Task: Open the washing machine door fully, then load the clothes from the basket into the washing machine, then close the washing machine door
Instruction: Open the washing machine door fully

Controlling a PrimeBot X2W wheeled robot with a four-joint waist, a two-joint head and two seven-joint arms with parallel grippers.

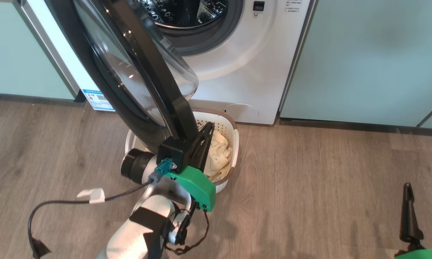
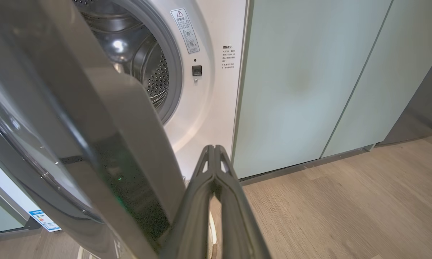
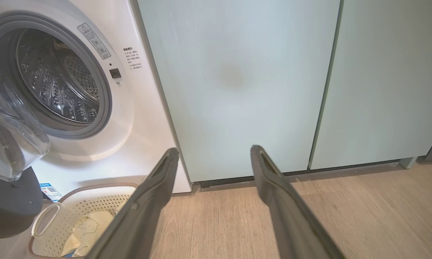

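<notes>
Door (image 1: 150, 72) stands ajar, its bulge facing the washing machine (image 1: 244, 72).

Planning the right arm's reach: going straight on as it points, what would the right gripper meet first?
Probably the pale green cabinet panel beside the washing machine; from the right gripper the way there looks free.

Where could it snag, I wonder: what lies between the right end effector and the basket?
Bare wood floor lies between the right end effector and the basket, as the head view shows.

Clothes (image 1: 221, 154) in basket (image 1: 235, 144) before washing machine (image 1: 244, 64)
</notes>
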